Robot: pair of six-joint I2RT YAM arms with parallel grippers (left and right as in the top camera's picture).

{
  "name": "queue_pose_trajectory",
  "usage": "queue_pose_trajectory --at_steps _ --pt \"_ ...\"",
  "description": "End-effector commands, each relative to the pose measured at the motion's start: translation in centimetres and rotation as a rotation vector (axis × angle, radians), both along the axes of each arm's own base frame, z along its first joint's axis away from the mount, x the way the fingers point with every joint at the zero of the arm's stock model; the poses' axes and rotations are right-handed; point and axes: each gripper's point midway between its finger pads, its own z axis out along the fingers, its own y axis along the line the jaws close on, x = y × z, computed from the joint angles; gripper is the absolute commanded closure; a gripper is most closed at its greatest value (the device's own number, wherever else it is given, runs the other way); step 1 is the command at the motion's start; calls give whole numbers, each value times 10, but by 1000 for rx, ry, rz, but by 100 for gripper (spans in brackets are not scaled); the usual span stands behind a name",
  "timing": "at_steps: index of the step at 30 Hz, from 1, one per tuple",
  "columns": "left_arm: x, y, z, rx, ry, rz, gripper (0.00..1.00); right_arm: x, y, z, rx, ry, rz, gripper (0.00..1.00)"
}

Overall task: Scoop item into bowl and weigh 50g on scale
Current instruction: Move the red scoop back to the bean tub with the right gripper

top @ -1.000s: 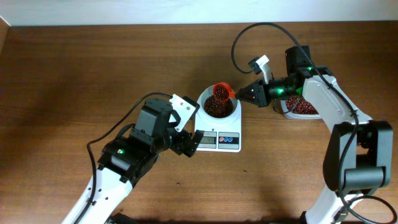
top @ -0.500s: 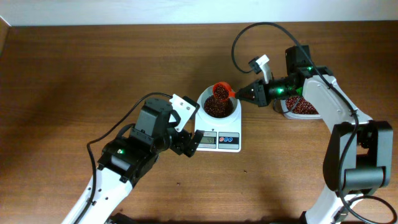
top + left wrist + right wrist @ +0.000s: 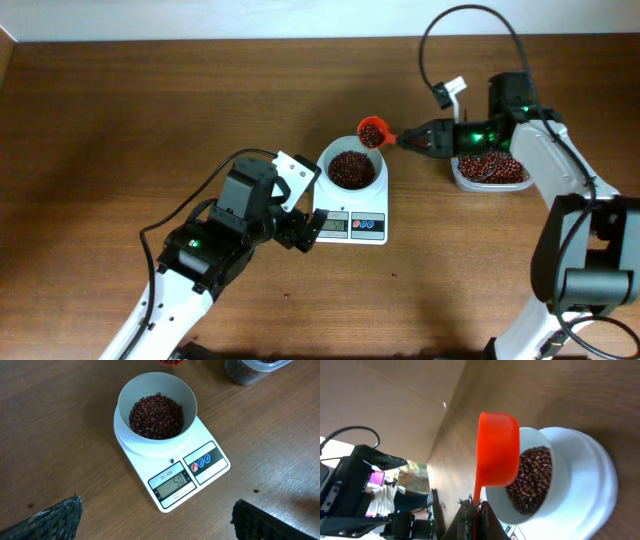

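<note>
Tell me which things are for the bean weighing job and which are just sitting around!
For the job: beans, white bowl, scale, orange scoop in the right gripper, clear tub of more beans.
Just around: left gripper, open and holding nothing; wooden table.

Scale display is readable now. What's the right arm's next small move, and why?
Probably carry the scoop over to the tub without tipping it. The scale reads 50 with the beans in the bowl. The right gripper holds the scoop, beans in it, near the bowl's rim, so any spill would overshoot.
</note>
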Motion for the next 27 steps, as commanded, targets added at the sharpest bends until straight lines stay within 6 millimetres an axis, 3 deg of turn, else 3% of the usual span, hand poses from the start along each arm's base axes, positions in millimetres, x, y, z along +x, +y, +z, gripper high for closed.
queue_pose_trajectory --at_steps 1,6,14,21,27 --pt "-1 0 -2 -1 5 4 1 5 -12 21 31 -44 -24 96" --pt "-1 0 -2 -1 5 5 1 18 -39 29 19 -76 -89 96" --pt "-1 0 -2 -1 5 4 1 30 -110 29 -17 -55 -263 96" --pt "-1 0 -2 -1 5 4 1 12 -168 27 -124 -15 -400 96" --pt "-1 0 -2 -1 5 4 1 -10 -192 31 -188 0 -445 96"
